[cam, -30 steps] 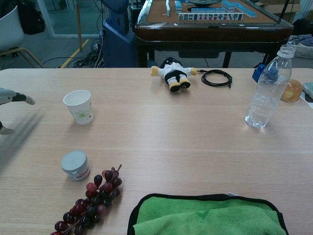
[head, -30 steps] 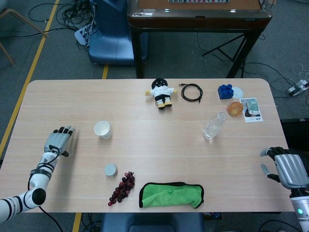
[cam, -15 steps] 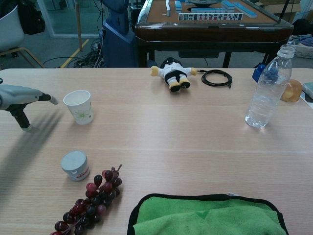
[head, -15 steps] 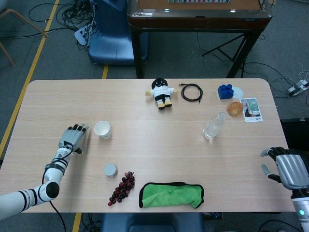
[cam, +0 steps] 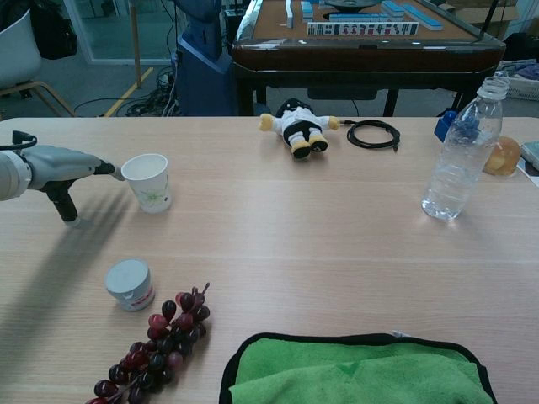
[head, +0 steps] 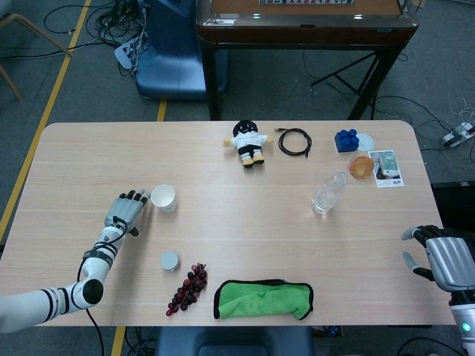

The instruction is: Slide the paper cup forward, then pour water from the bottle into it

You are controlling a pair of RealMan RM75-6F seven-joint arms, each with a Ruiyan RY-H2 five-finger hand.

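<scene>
The white paper cup (head: 164, 197) (cam: 147, 182) stands on the left part of the wooden table (head: 237, 237). My left hand (head: 128, 210) (cam: 50, 172) is held low above the table just to its left with fingers stretched out; the fingertips (cam: 108, 167) touch the cup's side near the rim, and the hand holds nothing. The clear water bottle (head: 329, 193) (cam: 461, 156) stands upright and uncapped on the right part of the table, far from both hands. My right hand (head: 445, 261) hovers at the table's front right corner, fingers apart and empty; only the head view shows it.
A small grey-white tub (head: 170, 260), dark grapes (head: 188, 288) and a green cloth (head: 263, 298) lie along the front. At the back are a plush doll (head: 248, 142), a black cable (head: 295, 141), a blue block (head: 346, 140), a bread bun and a card (head: 387, 168).
My left hand has swept rightward across the table to the cup and nudged it slightly to the right. The right hand and the bottle have stayed put.
</scene>
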